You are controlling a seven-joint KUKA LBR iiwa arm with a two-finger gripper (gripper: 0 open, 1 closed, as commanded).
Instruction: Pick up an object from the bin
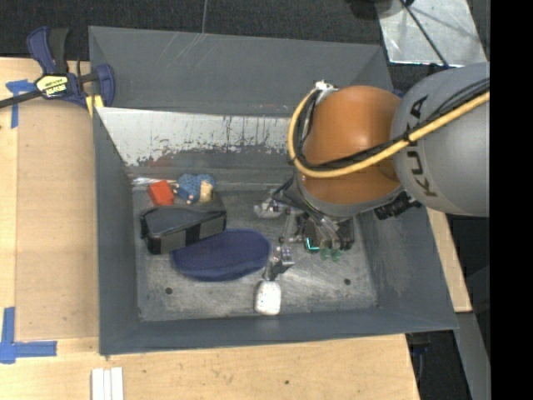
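Orange wrist cover [346, 144] uppermost, masking much of the tool beneath. Gripper [281, 263] low over the bin floor [350, 282], just beside the right edge of a dark blue oval pad [221, 255], with a small white lump [267, 298] near it by the front wall. Cannot tell how far open; nothing visibly held. Judged as the approach step. Next move calls for centring over one item, probably the small white lump, clear of the pad, before closing.
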